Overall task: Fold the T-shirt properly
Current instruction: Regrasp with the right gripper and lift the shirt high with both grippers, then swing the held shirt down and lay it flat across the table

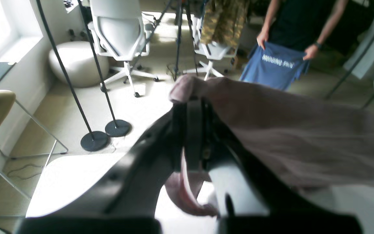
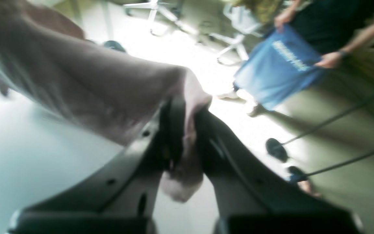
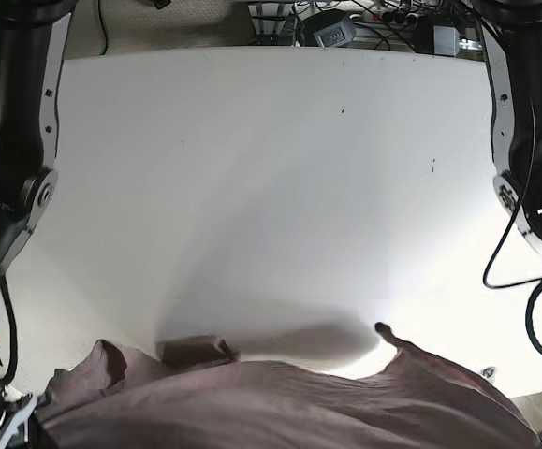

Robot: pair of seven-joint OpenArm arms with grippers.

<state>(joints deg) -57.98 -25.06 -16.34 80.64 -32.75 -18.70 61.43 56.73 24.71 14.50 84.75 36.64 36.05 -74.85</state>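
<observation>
The T-shirt (image 3: 280, 402) is a dusty-pink cloth held up off the white table (image 3: 271, 168), filling the bottom edge of the base view. My left gripper (image 1: 195, 104) is shut on a bunched edge of the T-shirt (image 1: 304, 136), which stretches away to the right. My right gripper (image 2: 187, 113) is shut on another edge of the T-shirt (image 2: 76, 84), which stretches to the left, with a small fold hanging below the jaws. In the base view both grippers are mostly cut off at the bottom corners; the arms show at the sides.
Beyond the table a person holds up a blue shirt (image 1: 276, 66). Office chairs (image 1: 118, 35) and round-based light stands (image 1: 94, 140) are on the floor. Cables and a power strip (image 3: 345, 23) lie at the table's far edge.
</observation>
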